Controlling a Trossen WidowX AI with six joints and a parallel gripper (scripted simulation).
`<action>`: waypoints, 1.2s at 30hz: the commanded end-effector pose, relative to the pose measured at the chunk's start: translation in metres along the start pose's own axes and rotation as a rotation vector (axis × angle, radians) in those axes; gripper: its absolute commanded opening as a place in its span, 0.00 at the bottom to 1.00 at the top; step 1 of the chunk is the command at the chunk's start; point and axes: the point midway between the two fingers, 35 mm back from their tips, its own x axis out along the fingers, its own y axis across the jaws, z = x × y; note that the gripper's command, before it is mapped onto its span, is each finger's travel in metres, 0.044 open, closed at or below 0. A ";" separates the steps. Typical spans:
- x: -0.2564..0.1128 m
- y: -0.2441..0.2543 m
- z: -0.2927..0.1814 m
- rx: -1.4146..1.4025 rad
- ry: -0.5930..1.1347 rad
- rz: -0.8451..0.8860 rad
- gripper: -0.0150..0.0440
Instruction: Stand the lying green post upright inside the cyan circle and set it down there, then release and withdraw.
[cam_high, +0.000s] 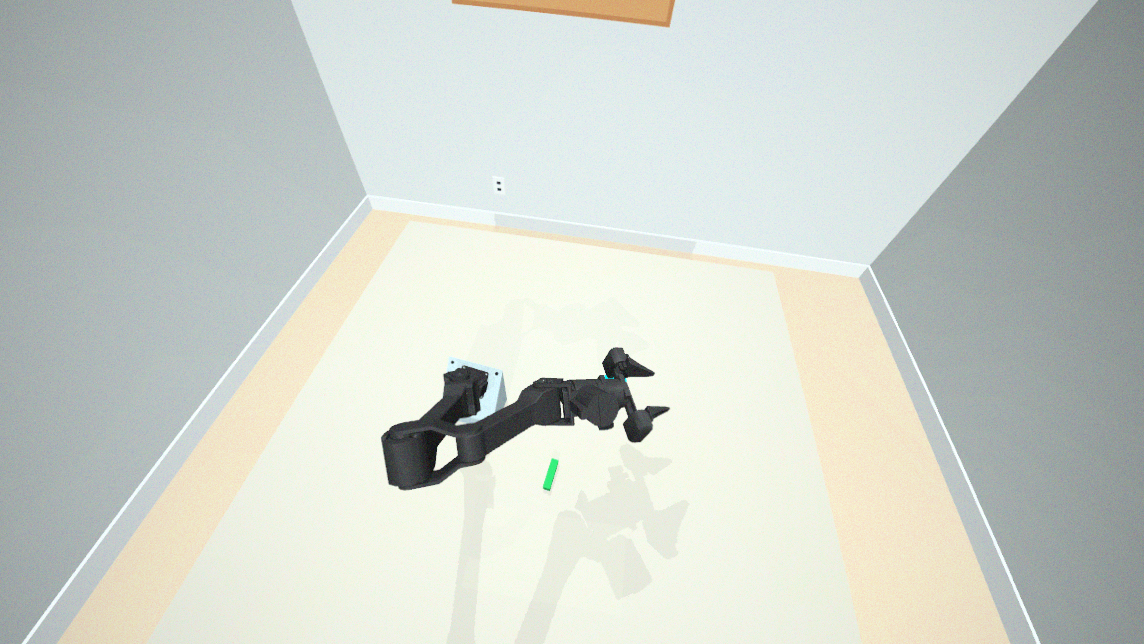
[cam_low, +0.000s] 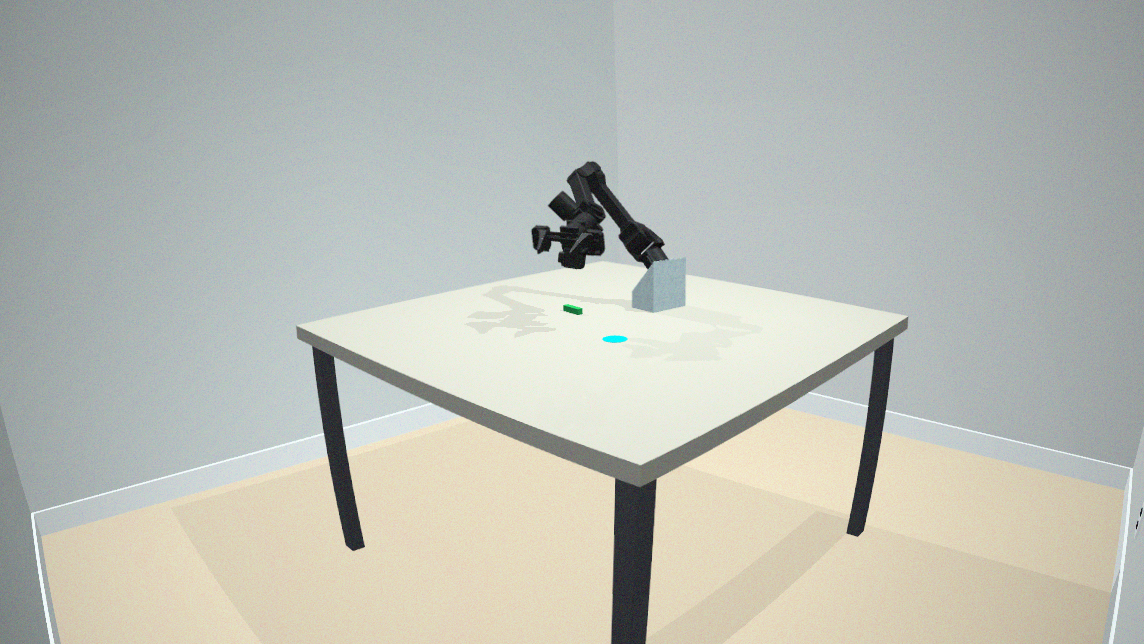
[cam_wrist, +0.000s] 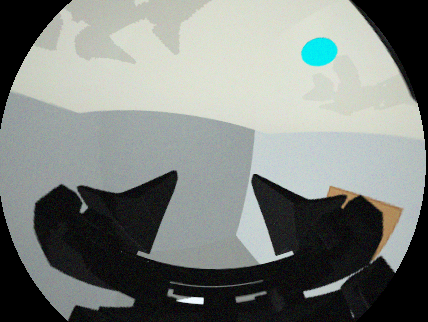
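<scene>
The green post (cam_high: 550, 474) (cam_low: 572, 308) lies flat on the table; it is not seen in the wrist view. The cyan circle (cam_low: 614, 339) (cam_wrist: 319, 51) is a flat disc on the table with nothing on it. In the top view the arm covers most of it. My gripper (cam_high: 661, 392) (cam_low: 556, 252) (cam_wrist: 215, 176) is open and empty, high above the table. Its fingers point roughly level, outward from the base, and the post lies well below and to one side of it.
The pale table top (cam_high: 760, 520) (cam_low: 448, 352) (cam_wrist: 225, 75) carries the arm's light-blue base block (cam_high: 497, 393) (cam_low: 669, 286). The base stands behind the post and circle in the exterior view. Arm shadows fall across the table top. Walls stand around it.
</scene>
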 end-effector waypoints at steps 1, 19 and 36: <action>0.000 0.000 0.001 -0.016 -0.006 -0.003 0.89; -0.039 -0.016 0.074 -1.708 -0.282 -0.692 0.65; -0.112 0.006 0.102 -2.671 0.217 -1.541 0.65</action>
